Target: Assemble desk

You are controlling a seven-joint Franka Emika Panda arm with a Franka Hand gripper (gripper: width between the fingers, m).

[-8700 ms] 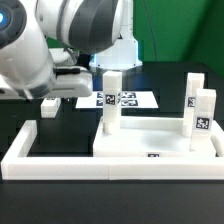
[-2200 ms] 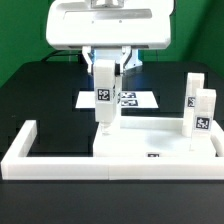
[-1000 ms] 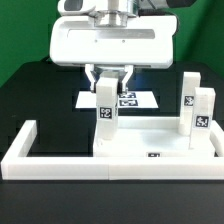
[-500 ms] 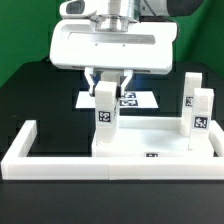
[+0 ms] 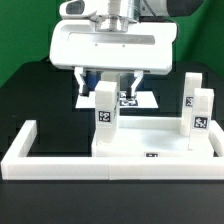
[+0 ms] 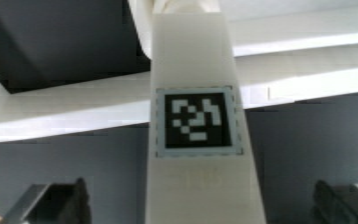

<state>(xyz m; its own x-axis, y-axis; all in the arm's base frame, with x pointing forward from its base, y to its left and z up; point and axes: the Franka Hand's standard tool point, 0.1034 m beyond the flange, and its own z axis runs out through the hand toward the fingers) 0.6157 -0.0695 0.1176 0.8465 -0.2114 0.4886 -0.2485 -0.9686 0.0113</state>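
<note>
White plastic makes up nearly everything on the black worktop. The tabletop (image 5: 160,143) lies flat toward the front edge, inside the long U-shaped border frame (image 5: 60,163), which runs along the front and turns back at both ends. A small tag shows on the tabletop's front rim.

Four legs stand upright on the tabletop. Two legs rise at the end on the exterior view's left, one behind the other, the near one's black-and-white tag facing the camera. The other two legs (image 5: 202,118) stand close together at the end on the exterior view's right, one just behind the other, each tagged as well.

The gripper (image 5: 109,80) hangs directly above the near leg. Its fingers (image 5: 88,82) are spread apart, one on each side of the leg's top, and neither looks to be pressing on it. In the wrist view the leg (image 6: 199,120) runs up the middle of the frame with its tag square on, while the dark fingertips (image 6: 51,198) sit well out to either side with clear gaps between them and the leg. It grips nothing.

Behind the legs, toward the back edge, the marker board (image 5: 140,100) lies flat, partly hidden by the gripper.
</note>
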